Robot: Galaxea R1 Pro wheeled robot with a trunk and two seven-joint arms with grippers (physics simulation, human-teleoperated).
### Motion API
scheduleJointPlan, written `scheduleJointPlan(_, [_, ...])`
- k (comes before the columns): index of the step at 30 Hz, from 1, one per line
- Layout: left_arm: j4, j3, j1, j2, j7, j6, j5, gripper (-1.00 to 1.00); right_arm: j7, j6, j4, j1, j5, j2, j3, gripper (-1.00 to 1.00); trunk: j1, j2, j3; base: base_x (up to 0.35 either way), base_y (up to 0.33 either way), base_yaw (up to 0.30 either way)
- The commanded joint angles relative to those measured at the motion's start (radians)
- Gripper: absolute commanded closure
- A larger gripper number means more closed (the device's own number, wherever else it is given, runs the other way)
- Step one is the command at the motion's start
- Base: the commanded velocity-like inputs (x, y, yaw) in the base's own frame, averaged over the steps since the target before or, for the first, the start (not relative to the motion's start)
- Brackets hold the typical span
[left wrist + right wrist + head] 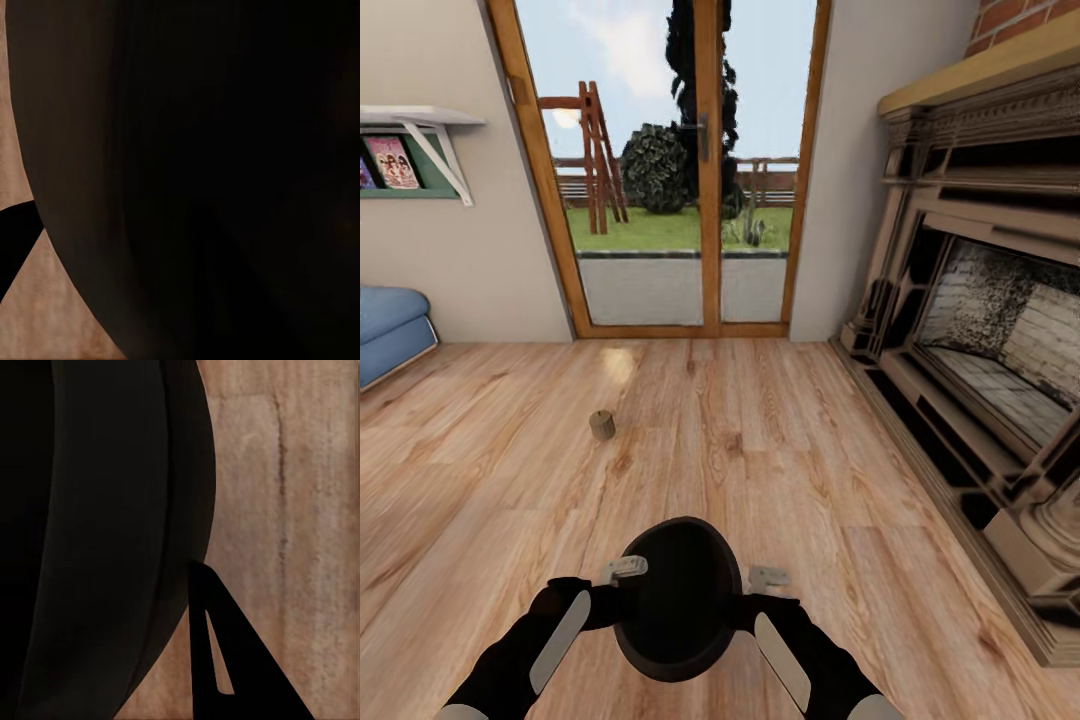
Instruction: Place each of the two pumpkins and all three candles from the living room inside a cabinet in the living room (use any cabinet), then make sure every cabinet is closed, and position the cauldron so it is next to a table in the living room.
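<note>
A black round cauldron (678,600) hangs low in front of me, held between both arms above the wood floor. My left gripper (622,585) is shut on its left side and my right gripper (755,590) on its right side. The cauldron's dark wall (202,165) looms close in the left wrist view. In the right wrist view, the cauldron (90,532) shows with one black finger (225,660) beside it. A short stubby candle (602,425) stands on the floor ahead, slightly left. The pumpkins, the cabinet and the table are out of view.
A stone fireplace (980,330) with a raised hearth runs along the right. Glass doors (680,170) in a wood frame close the far wall. A blue sofa (390,330) sits at the left under a wall shelf (415,120). Open wood floor (760,440) lies ahead.
</note>
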Motion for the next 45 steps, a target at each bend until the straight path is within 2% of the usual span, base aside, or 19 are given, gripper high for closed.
scheduleJointPlan(1, [-0.002, -0.003, -0.001, 0.001, 0.005, 0.001, 0.031, 1.00, -0.010, 0.002, -0.001, 0.000, -0.010, -0.001, 0.006, 1.00, -0.001, 0.000, 0.003, 0.000, 0.000, 0.000])
scheduleJointPlan(4, [-0.002, -0.003, -0.001, 0.001, 0.005, 0.001, 0.031, 1.00, -0.010, 0.002, -0.002, 0.000, -0.010, -0.001, 0.006, 1.00, -0.002, 0.001, 0.015, 0.000, 0.000, 0.000])
scheduleJointPlan(23, [-0.002, -0.003, -0.001, 0.001, 0.006, 0.001, 0.031, 1.00, -0.008, 0.002, -0.011, 0.000, -0.011, -0.002, 0.006, 1.00, -0.075, 0.134, 0.074, 0.000, 0.000, 0.000])
scheduleJointPlan(29, [-0.002, -0.003, -0.001, 0.001, 0.007, 0.001, 0.031, 1.00, -0.008, 0.003, -0.011, 0.000, -0.011, -0.002, 0.006, 1.00, -0.075, 0.134, 0.074, 0.000, 0.000, 0.152])
scheduleJointPlan(45, [-0.002, -0.003, -0.001, 0.001, 0.009, 0.001, 0.030, 1.00, -0.009, 0.004, -0.012, 0.000, -0.011, -0.002, 0.006, 1.00, -0.075, 0.134, 0.074, 0.000, 0.000, 0.282])
